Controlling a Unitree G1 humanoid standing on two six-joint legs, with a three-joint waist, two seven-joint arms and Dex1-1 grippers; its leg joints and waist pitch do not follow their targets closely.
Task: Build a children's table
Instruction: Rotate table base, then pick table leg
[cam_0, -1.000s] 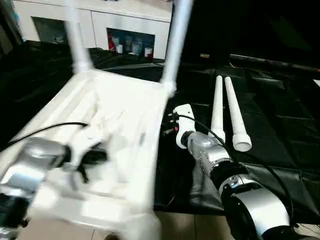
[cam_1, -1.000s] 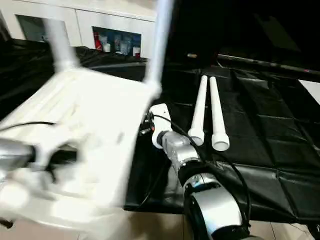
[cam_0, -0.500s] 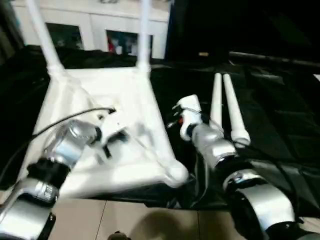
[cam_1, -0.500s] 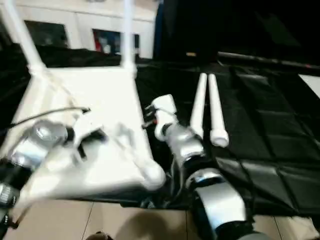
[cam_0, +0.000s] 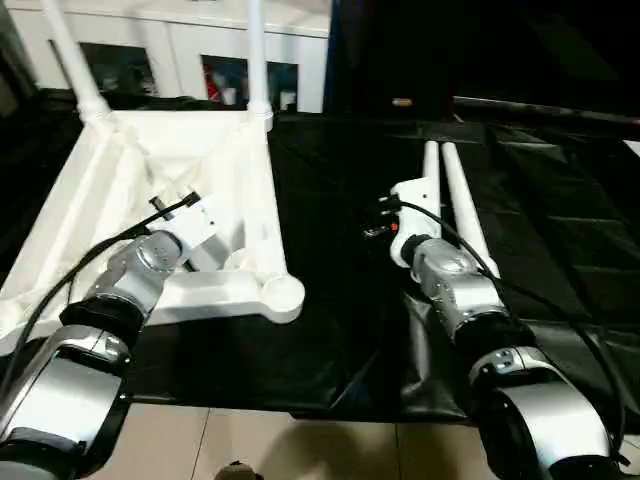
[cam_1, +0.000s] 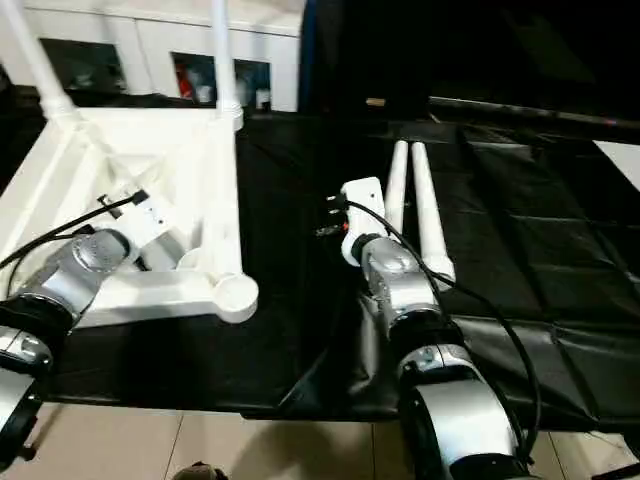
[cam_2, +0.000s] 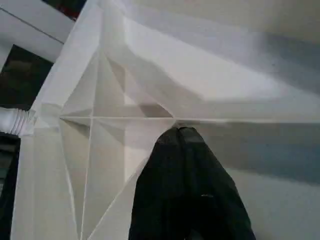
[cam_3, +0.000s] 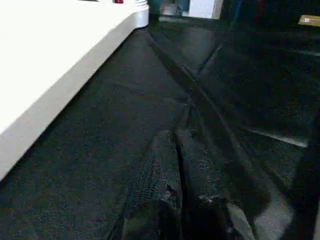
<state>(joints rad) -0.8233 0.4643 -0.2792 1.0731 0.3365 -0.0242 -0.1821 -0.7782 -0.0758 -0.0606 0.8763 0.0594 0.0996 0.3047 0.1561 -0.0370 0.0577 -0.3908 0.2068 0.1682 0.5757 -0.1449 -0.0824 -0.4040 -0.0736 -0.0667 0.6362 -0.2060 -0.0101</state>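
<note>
Now the white plastic rectangular tabletop (cam_0: 170, 200) lies flat, ribbed underside up, on the black sheet (cam_0: 340, 250) over a table, at its left side; a second ago it was tipped up and blurred, near corner raised toward the camera. Two white tapered tube legs (cam_0: 255, 60) stand upright in its far corner sockets. Near right round socket (cam_0: 282, 296) is empty.

Two loose white tube legs (cam_0: 455, 205) lie side by side on the sheet right of centre, same spot as before.

Left arm: silver forearm reaches in over the tabletop's near edge, left gripper (cam_2: 180, 132) inside the ribbed underside. It sat lower and nearer the camera a second ago.
Right arm: stretched forward over the sheet between tabletop and loose legs, right gripper (cam_3: 177, 135) just beside the loose legs' near ends.

Left wrist view: black fingers (cam_2: 192, 150) together, tips at a rib junction of the underside; contact can't be confirmed.
Right wrist view: fingers together, nothing held, low over the black sheet, tabletop's side edge (cam_3: 65, 65) running alongside.

White cabinet with glass doors (cam_0: 200, 60) stands beyond the sheet's far left edge.
</note>
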